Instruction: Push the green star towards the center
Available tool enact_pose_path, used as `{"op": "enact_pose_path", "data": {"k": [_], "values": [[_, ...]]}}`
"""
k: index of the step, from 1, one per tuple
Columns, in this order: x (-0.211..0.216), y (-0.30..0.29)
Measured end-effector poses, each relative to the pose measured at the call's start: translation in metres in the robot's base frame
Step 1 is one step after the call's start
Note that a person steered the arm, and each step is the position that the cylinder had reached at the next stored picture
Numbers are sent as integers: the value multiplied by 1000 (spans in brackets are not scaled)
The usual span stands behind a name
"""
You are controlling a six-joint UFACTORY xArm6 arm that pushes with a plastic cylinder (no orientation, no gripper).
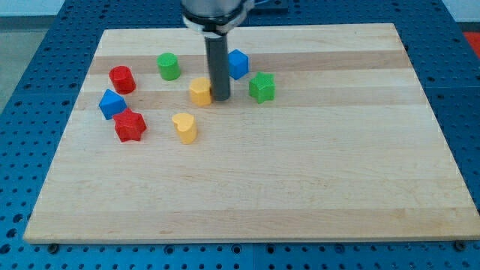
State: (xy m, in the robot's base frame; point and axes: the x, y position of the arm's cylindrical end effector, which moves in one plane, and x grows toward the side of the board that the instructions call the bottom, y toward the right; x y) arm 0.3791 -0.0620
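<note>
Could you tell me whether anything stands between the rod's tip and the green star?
Nothing visible does. My tip sits just left of the green star, bare board between them; the yellow block lies on the tip's other side.

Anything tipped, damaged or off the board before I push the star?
Nothing stands out. All eight blocks sit flat on the board. My tip rests beside the yellow block, left of the green star.

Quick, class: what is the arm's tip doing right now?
My tip: holds nothing, beside the yellow block, left of the green star.
</note>
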Motion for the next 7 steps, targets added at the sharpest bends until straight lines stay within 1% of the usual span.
{"op": "enact_pose_path", "data": {"k": [2,3,4,5,6,7], "values": [[2,-9],[38,10],[47,19],[48,19],[59,42],[58,119]]}}
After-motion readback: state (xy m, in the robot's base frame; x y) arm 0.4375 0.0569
